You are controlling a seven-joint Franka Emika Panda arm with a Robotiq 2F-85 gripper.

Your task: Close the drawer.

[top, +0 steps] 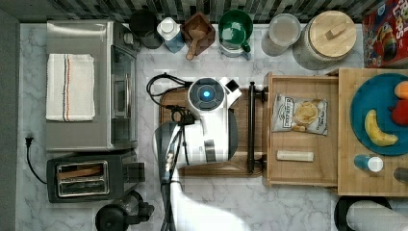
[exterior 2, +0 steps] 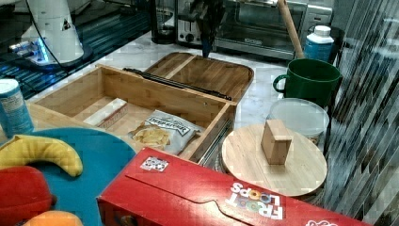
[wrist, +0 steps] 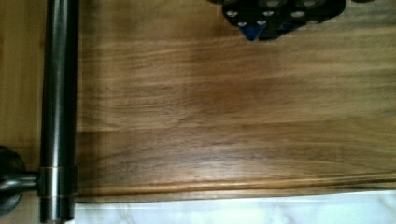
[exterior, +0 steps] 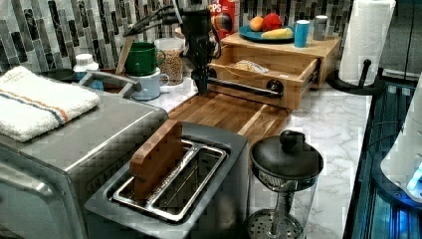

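Top view: the drawer (top: 302, 168), light wood with a black bar handle (top: 251, 127), stands open, holding a chip bag (top: 299, 114) and a pale stick (top: 295, 155). The gripper (exterior: 201, 85) hangs beside the handle; its opening cannot be told.

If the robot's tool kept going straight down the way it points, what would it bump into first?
Probably the dark wooden tray. The tool points downward above the tray, just short of the drawer's black handle. Depth is hard to judge, so it might graze the handle.

White marbled counter (top: 216, 202); behind, a mosaic tile wall (exterior: 45, 35) in grey, black and white strips.
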